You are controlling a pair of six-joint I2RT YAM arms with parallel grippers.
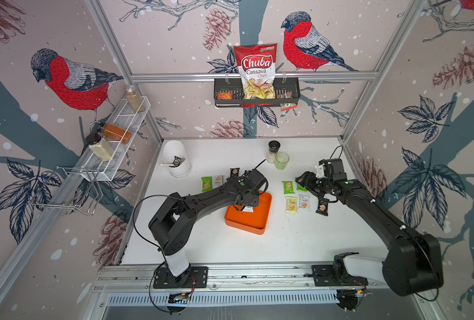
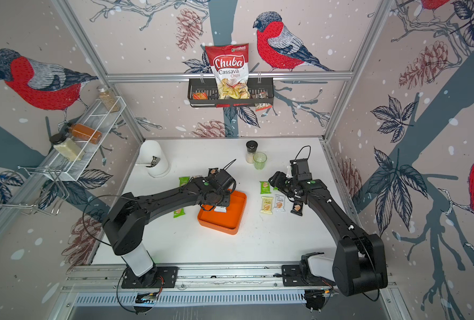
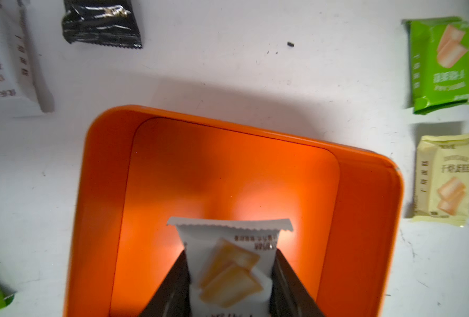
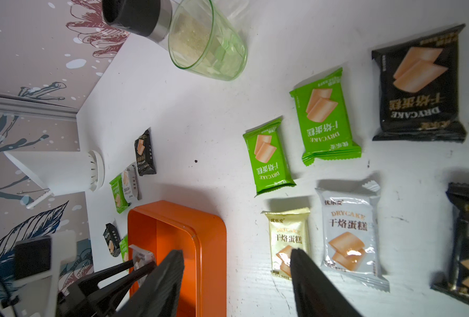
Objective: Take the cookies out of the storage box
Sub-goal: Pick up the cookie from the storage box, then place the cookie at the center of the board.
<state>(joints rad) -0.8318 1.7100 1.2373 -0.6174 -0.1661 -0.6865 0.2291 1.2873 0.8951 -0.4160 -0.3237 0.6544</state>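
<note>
Our left gripper (image 3: 231,255) is clamped on a white cookie packet (image 3: 227,282) inside the storage box (image 3: 227,170), which sits mid-way across the table (image 1: 230,249). Our right gripper (image 4: 237,254) hangs with jaws apart, holding nothing, above the cookies (image 4: 348,233) lying right of the box.

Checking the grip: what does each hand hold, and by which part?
Left hand: white cookie packet, pinched across its two side edges. Right hand: open, nothing held.

White table (image 1: 230,243) holds storage box (image 1: 244,225), cookies (image 1: 287,187), glass (image 1: 282,161), shaker (image 1: 273,151).
</note>
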